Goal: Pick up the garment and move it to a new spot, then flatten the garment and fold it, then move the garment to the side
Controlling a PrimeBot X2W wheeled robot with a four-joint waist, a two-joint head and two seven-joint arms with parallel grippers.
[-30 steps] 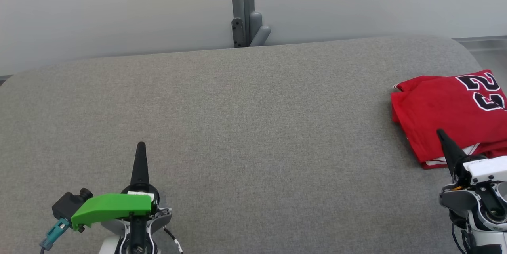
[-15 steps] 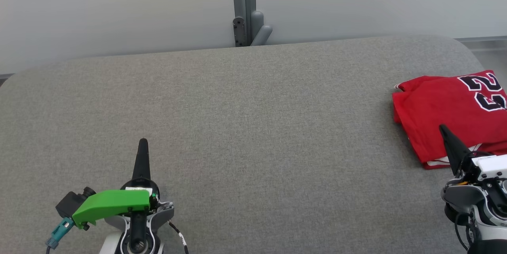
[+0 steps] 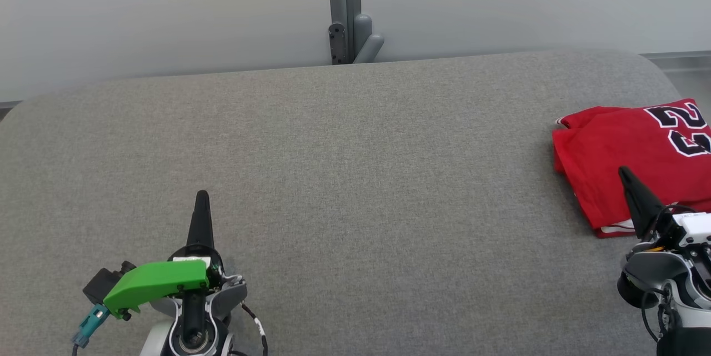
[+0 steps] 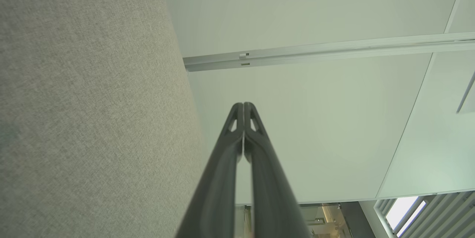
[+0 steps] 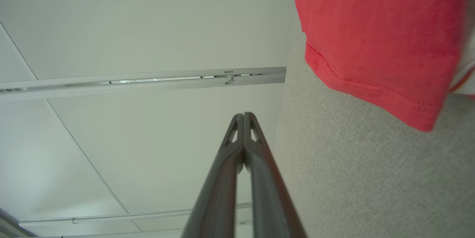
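The garment [image 3: 627, 148], a red jersey with black and white numbers, lies folded at the right edge of the grey table [image 3: 355, 167]. The right wrist view shows its hemmed red edge [image 5: 374, 45] at the upper right. My right gripper [image 3: 625, 173] is shut with nothing in it, its tip over the garment's near part in the head view. The same shut fingertips [image 5: 243, 116] point at the pale wall, apart from the cloth. My left gripper [image 3: 202, 196] is shut and empty above bare table at the lower left. Its fingertips [image 4: 243, 106] meet.
A pale wall runs behind the table, with a grey post and bracket [image 3: 347, 17] at its middle. The table's far edge curves down at both ends. A green cover [image 3: 155, 285] sits on my left wrist.
Both grippers have drifted slightly up the head view, and the whole picture has shifted a little to the right. Both stay shut; the garment has not moved.
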